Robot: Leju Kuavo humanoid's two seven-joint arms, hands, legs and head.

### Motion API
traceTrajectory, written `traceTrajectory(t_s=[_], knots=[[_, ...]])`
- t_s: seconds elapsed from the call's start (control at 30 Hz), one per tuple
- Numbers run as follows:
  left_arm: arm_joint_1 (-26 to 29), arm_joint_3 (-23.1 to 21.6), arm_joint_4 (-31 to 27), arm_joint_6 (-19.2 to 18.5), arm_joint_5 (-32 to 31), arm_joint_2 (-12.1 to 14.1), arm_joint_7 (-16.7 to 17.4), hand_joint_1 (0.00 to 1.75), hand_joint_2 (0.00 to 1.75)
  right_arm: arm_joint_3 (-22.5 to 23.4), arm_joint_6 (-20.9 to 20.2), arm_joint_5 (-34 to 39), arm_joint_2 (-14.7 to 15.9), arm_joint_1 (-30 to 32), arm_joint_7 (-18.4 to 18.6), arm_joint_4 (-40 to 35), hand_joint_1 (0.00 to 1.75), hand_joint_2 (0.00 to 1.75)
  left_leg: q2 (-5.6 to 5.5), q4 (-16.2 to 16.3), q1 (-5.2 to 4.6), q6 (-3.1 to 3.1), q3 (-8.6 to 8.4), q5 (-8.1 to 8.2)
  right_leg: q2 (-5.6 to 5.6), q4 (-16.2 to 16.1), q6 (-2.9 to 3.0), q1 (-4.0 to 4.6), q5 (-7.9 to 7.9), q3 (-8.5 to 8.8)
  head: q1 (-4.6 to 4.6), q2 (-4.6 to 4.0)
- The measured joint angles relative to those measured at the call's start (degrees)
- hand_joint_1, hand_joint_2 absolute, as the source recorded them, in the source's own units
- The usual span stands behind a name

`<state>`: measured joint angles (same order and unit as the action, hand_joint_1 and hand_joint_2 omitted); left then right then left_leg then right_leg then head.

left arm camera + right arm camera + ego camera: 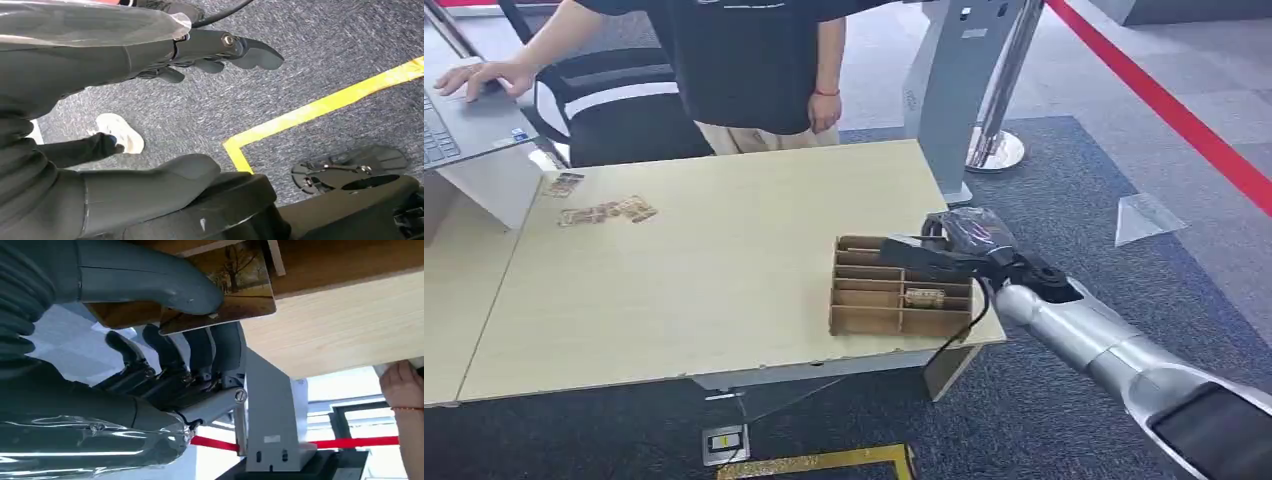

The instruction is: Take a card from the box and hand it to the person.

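Observation:
A brown cardboard box [899,290] with several slots stands on the table's near right corner, and one card [924,296] lies in a slot. My right hand [959,245] reaches over the box's right side. In the right wrist view its thumb [150,282] presses on a card [240,285] printed with autumn trees, while its dark fingers [200,355] lie under it, so the card is pinched. My left hand [220,50] hangs by my side over the carpet with nothing in it. The person [744,70] stands behind the table, one hand [824,110] hanging down.
Several cards [609,212] lie at the far left of the light wooden table [724,260]. A laptop [464,125] sits on a side desk, with the person's other hand on it. A grey stand [954,90] and a red barrier belt [1164,110] are to the right.

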<state>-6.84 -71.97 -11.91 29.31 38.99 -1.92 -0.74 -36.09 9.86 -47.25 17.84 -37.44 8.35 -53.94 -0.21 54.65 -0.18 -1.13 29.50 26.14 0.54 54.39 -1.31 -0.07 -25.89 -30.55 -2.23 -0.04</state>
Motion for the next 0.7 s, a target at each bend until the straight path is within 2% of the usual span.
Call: traceTrajectory(t_s=[0.4, 0.57, 0.7], knots=[[0.00, 0.00, 0.00, -0.15, -0.11, 0.00, 0.15, 0.00, 1.75, 0.02, -1.16, 0.39, 0.02, -0.39, -0.55, -0.02, 1.75, 1.75, 0.00, 0.00, 0.00, 0.01, -0.02, -0.01, -0.01, 0.00, 0.00, 0.00, 0.00, 0.01, 0.02, 0.00], [-0.01, 0.00, 0.00, -0.61, -0.20, 0.04, 0.13, 0.00, 1.75, 0.09, -6.17, 2.98, 0.90, -1.28, -3.32, -1.36, 1.75, 1.75, 0.01, 0.02, 0.00, 0.01, -0.02, -0.01, -0.02, 0.01, 0.00, 0.00, 0.01, -0.01, 0.02, 0.00], [-0.10, 0.00, 0.00, -1.16, -0.46, 0.20, -0.04, 0.00, 1.75, 0.09, -14.07, 6.82, 2.82, -3.34, -6.71, -3.50, 1.75, 1.75, 0.02, 0.02, -0.01, 0.01, -0.01, -0.01, -0.03, 0.01, 0.00, 0.00, 0.01, -0.03, 0.02, 0.00]])
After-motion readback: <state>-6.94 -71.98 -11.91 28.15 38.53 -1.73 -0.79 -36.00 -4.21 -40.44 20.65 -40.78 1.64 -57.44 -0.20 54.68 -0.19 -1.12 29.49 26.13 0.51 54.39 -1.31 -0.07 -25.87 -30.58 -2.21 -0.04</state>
